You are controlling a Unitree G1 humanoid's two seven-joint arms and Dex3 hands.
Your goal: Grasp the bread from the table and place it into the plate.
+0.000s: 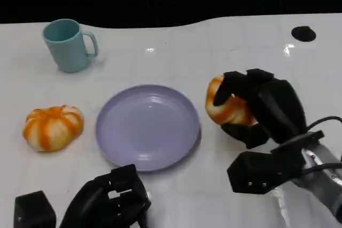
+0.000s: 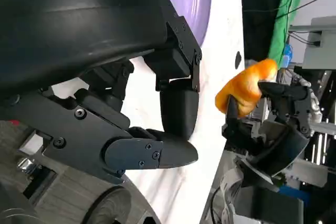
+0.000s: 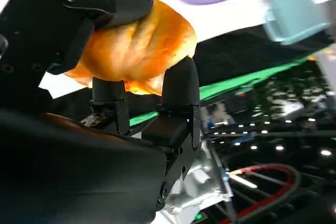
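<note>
Right robot hand (image 1: pixel 255 111) wrapped around the bread (image 1: pixel 227 105), fingers over its top and thumb beneath, just to the right of the purple plate (image 1: pixel 148 126) on the white table (image 1: pixel 214 46). Hard to tell from the head view whether the bread is touching the table or lifted slightly; the left wrist view suggests lifted. Left robot hand (image 1: pixel 109 198) low at the near edge of the table, fingers curled in with nothing between them.

Likely next: carry leftward over the plate rim and release. Risks from here:
- Bread slipping out, given a soft rounded crust and contact on only a few fingertip spots.
- Squashing or tearing the loaf if squeezed harder to compensate.
- Clipping the raised plate rim if carried too low, nudging the plate toward the left robot hand.
- Release too early, leaving the bread perched on the rim or back on the table.

Count: one bread in hand, one striped orange bun-shaped piece (image 1: pixel 52 126) left of the plate, one plate, one teal mug (image 1: pixel 68 44) at the far left, one dark round spot (image 1: pixel 303 33) at the far right.
</note>
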